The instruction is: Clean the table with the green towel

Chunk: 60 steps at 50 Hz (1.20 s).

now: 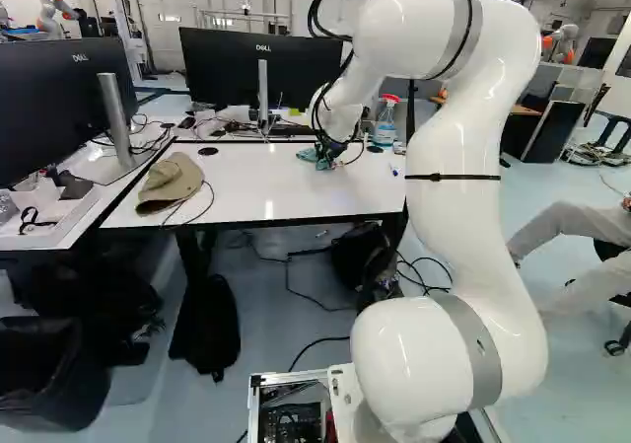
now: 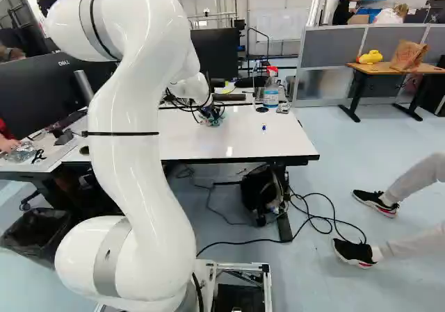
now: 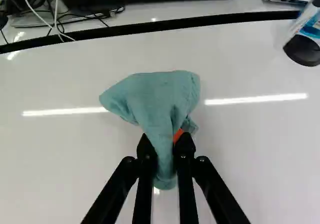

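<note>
My claw (image 3: 166, 140) is clenched on the green towel (image 3: 156, 95), one finger to each side of a gathered fold. Taking the spray bottle (image 1: 385, 127) as landmark, the towel is to its left and nearer my base, over the white table (image 1: 286, 194). I pinch only the bunched part, leaving a broad flap fanned out ahead, probably so cloth rather than fingertips does the wiping. The bottle stands upright, likely within reach for spraying yet near the back edge of the main surface. Well left of it lies a tan cap (image 1: 171, 181); my strokes should probably skirt it, as its dark cord could snag.
</note>
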Motion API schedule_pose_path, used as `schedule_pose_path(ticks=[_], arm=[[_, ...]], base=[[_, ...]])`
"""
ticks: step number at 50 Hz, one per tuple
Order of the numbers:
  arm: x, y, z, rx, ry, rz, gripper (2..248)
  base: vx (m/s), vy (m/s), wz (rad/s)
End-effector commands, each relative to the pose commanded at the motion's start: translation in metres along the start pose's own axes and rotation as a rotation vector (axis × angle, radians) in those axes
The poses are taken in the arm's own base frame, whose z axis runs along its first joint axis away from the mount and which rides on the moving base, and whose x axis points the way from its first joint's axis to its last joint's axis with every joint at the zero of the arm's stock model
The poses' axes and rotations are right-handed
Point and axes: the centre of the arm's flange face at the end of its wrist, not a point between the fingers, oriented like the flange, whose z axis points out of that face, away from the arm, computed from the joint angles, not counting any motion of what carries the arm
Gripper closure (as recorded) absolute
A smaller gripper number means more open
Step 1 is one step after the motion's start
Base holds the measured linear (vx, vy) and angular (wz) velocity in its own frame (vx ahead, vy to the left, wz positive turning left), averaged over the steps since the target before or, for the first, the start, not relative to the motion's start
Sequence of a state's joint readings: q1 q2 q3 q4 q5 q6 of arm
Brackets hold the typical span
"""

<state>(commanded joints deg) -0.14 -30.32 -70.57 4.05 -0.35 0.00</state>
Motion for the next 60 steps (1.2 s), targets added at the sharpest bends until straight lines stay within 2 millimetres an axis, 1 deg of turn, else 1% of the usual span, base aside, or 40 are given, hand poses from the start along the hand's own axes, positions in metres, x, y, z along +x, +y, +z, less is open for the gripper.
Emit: schedule_pose_path(ticks=[15, 29, 39, 50, 60], arm=[[0.001, -0.001, -0.001, 0.001, 0.002, -0.001, 200], [0.006, -0.023, -0.016, 0.024, 0.022, -0.026, 200], [0.006, -0.038, -0.032, 0.042, 0.036, -0.045, 200], [-0.005, -0.05, -0.046, 0.055, 0.028, -0.062, 200], [-0.019, -0.054, -0.059, 0.061, 0.017, -0.07, 200]], base=[[0.0, 0.0, 0.0], [0.0, 0.0, 0.0], [0.0, 0.0, 0.0], [0.0, 0.0, 0.0], [0.0, 0.0, 0.0]])
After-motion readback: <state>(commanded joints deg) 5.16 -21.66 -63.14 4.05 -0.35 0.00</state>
